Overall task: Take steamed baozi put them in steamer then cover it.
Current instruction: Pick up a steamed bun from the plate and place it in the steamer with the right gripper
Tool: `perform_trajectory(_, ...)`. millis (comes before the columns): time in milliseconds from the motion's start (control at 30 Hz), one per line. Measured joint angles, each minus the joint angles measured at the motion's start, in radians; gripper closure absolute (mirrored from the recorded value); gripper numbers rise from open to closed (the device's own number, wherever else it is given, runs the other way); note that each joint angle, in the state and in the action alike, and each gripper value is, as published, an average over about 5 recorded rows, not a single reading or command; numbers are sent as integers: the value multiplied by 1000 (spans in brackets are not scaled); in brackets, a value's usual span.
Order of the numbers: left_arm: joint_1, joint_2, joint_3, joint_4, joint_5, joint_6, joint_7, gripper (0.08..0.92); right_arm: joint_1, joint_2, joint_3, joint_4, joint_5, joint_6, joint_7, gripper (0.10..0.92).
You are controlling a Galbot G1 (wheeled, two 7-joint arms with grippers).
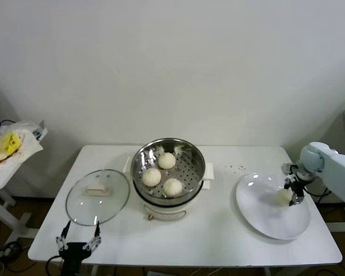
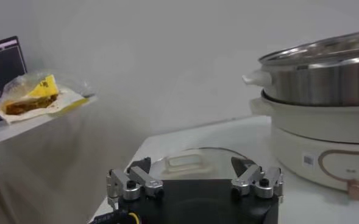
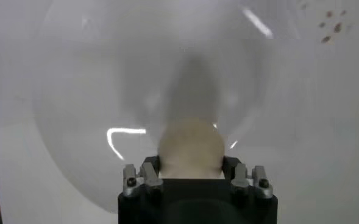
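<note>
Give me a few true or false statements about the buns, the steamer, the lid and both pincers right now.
1. Three baozi lie in the steamer. True.
2. The glass lid covers the steamer. False: it lies on the table beside it.
3. The right pincer is shut on the last baozi over the white plate. True.
4. The left pincer holds the lid. False: it is open, near the table's front edge.
</note>
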Motion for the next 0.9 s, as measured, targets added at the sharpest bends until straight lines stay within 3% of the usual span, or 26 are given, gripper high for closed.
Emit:
perform_trajectory(300, 9, -14, 24, -8, 3, -9, 13, 177, 316, 99, -245, 10, 259, -57, 19, 374)
perform_trajectory(900, 35, -17, 75, -31, 15, -39, 5, 177, 711, 481, -617, 69, 774, -173, 89, 372)
